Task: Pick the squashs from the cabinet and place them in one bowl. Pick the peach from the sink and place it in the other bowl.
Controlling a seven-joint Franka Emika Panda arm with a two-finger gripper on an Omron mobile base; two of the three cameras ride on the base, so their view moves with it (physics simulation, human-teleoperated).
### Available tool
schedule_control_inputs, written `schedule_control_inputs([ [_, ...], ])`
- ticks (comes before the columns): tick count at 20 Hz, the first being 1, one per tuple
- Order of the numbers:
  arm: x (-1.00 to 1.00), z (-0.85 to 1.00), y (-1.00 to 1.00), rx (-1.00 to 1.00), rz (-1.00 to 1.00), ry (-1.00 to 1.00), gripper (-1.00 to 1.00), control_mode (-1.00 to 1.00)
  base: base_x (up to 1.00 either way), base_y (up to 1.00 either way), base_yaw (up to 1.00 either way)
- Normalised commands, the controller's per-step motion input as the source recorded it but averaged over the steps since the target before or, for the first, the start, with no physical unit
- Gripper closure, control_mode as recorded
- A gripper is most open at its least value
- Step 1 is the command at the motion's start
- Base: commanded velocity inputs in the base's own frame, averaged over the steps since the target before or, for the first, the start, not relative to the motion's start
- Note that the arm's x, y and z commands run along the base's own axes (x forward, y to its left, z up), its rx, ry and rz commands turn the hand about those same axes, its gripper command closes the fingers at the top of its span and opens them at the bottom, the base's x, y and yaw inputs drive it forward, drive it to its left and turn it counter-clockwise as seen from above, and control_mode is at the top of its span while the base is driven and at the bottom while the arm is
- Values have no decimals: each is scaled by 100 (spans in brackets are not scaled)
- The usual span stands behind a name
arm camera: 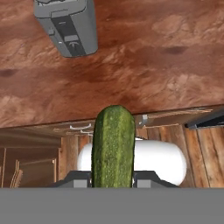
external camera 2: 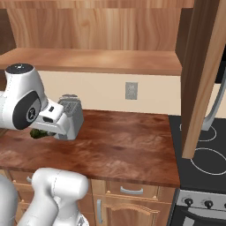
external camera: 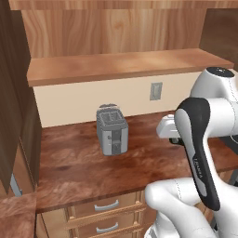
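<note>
1. In the hand view the pincer (arm camera: 113, 180) is clamped narrow on the dark green squash (arm camera: 113, 146), which stands out lengthwise between the two fingertips.
2. The squash hangs above the front edge of the wooden tabletop (arm camera: 144, 74), with drawer fronts showing below that edge.
3. In the right base view a bit of the green squash (external camera 2: 40, 133) shows under the white hand, just in front of the toaster (external camera 2: 70, 117) from that angle.
4. The silver toaster (external camera: 112, 129) stands upright on the tabletop (external camera: 79, 162), near the back wall and below the wall outlet (external camera: 156, 91).
5. The cabinet shelf (external camera: 116, 65) runs above the tabletop, its plank bare where visible; a dark brown door (external camera 2: 203, 75) stands open at the right.
6. A black stovetop (external camera 2: 201, 154) adjoins the tabletop on the right.
</note>
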Motion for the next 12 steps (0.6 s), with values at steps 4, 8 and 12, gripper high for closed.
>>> schedule_control_inputs([
  [4, 0, 0, 0, 0, 0, 0, 100, 100, 0, 0, 0],
  [8, 0, 0, 0, 0, 0, 0, 100, 100, -37, 9, 0],
  [12, 0, 0, 0, 0, 0, 0, 100, 100, -100, 27, -12],
])
